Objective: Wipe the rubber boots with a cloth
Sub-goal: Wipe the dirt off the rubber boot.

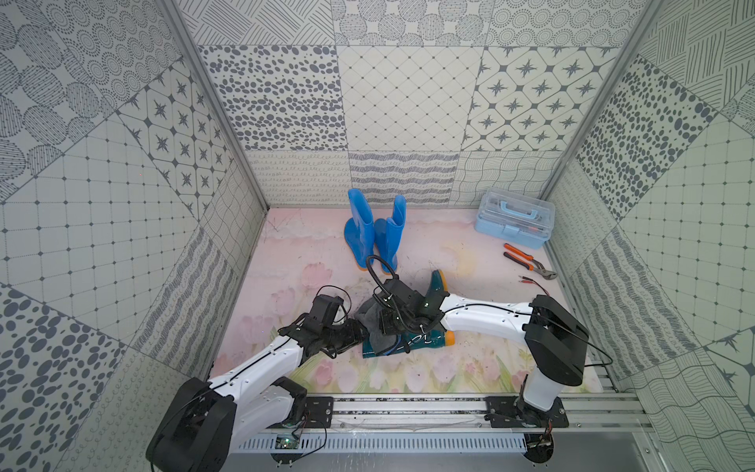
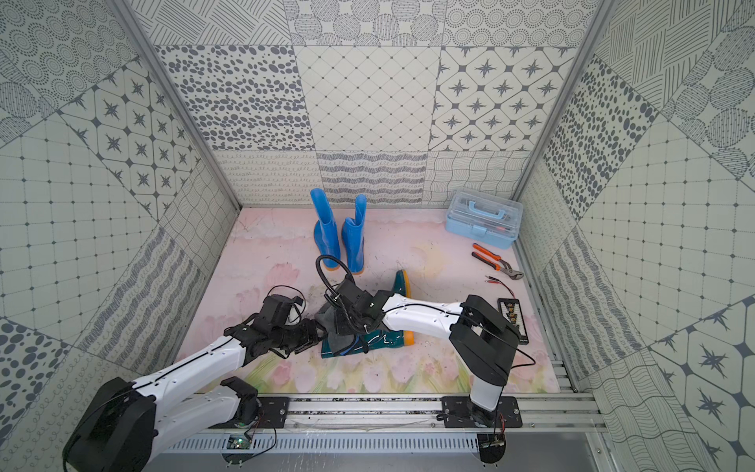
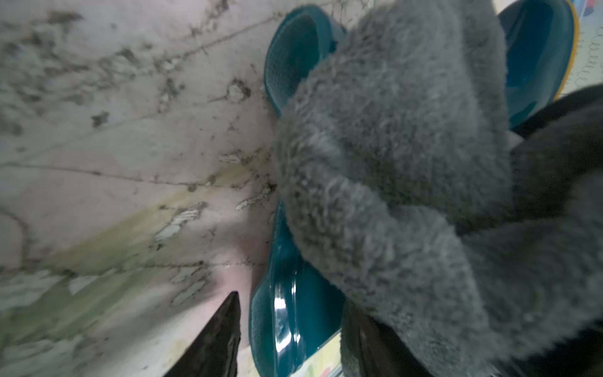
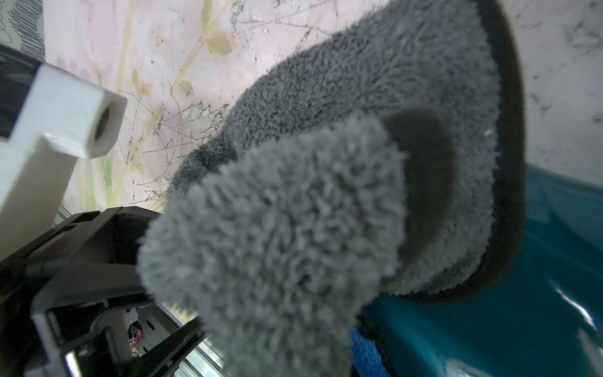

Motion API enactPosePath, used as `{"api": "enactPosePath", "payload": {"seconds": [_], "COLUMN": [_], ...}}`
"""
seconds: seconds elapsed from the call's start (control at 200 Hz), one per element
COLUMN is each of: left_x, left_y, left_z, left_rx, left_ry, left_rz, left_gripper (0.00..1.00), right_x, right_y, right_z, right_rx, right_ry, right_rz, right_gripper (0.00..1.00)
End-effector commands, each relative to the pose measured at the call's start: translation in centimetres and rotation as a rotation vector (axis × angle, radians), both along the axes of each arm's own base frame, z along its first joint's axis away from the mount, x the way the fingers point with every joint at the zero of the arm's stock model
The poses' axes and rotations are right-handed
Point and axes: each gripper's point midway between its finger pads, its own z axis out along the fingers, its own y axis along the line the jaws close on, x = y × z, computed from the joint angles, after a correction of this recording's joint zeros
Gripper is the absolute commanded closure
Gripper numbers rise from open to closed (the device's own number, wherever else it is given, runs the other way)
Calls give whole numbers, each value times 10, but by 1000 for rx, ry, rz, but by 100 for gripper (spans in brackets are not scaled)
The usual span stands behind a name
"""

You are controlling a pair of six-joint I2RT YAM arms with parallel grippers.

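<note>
A dark teal rubber boot (image 1: 412, 343) (image 2: 376, 339) lies on its side near the front of the floor, shaft to the left, orange sole to the right. The grey cloth (image 1: 365, 316) (image 4: 293, 212) is draped over the shaft's open end. My right gripper (image 1: 386, 323) is shut on the bunched cloth, which hides its jaws in the right wrist view. My left gripper (image 1: 365, 333) (image 3: 293, 303) stands open astride the shaft's rim (image 3: 287, 326), one finger under the cloth (image 3: 391, 163). Two blue boots (image 1: 359, 233) (image 2: 353, 241) stand upright at the back.
A pale blue toolbox (image 1: 514, 218) sits at the back right, with orange-handled pliers (image 1: 527, 261) and red-tipped leads (image 1: 531, 282) in front of it. A small black device (image 2: 508, 310) lies by the right arm. Patterned walls close three sides; a metal rail (image 1: 408, 408) runs along the front.
</note>
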Motion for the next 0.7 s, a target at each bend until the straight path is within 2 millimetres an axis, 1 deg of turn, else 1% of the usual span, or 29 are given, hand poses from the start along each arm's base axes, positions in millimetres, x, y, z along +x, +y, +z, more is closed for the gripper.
{"api": "enactPosePath", "payload": {"seconds": [0.0,0.035,0.08,0.155,0.16,0.17,0.175,0.265,0.325,0.37,0.42,0.455,0.5,0.545,0.575,0.62,0.645,0.695], "left_x": [5,5,6,7,7,8,8,9,9,9,9,9,10,12,13,13,13,14], "left_y": [-27,-28,-29,-29,-29,-29,-29,-29,-30,-31,-33,-35,-38,-40,-41,-43,-42,-41], "left_z": [20,17,15,12,12,12,12,10,10,8,6,5,4,4,4,5,6,6], "left_rx": [-178,-174,-177,-175,-174,-173,-173,-163,-162,-162,-165,-175,-191,-205,-214,-223,-224,-215], "left_ry": [-42,-33,-30,-29,-28,-29,-31,-32,-30,-22,-9,-2,8,9,11,11,9,12], "left_rz": [-83,-87,-90,-87,-87,-87,-87,-94,-106,-113,-122,-130,-133,-131,-128,-126,-123,-110], "left_gripper": [44,44,44,44,44,44,44,44,44,44,44,45,47,51,56,65,72,86], "right_x": [7,8,10,14,14,14,15,17,17,17,15,13,9,2,-2,-10,-14,-16], "right_y": [0,-8,-25,-61,-63,-68,-71,-110,-126,-130,-124,-113,-93,-64,-44,-14,2,25], "right_z": [7,5,2,2,5,3,6,11,14,15,13,11,9,5,4,3,4,9], "right_rx": [59,54,28,-26,-21,-34,-30,-88,-135,-153,-155,-149,-134,-106,-78,-31,3,57], "right_ry": [-2,4,9,-8,-13,-13,-17,-47,-69,-77,-70,-69,-64,-47,-30,-8,1,10], "right_rz": [-46,-69,-104,-179,-183,-193,-198,-268,-282,-282,-265,-244,-203,-145,-110,-61,-37,-3], "right_gripper": [100,100,100,100,100,100,100,100,100,100,100,100,100,100,100,100,100,100]}}
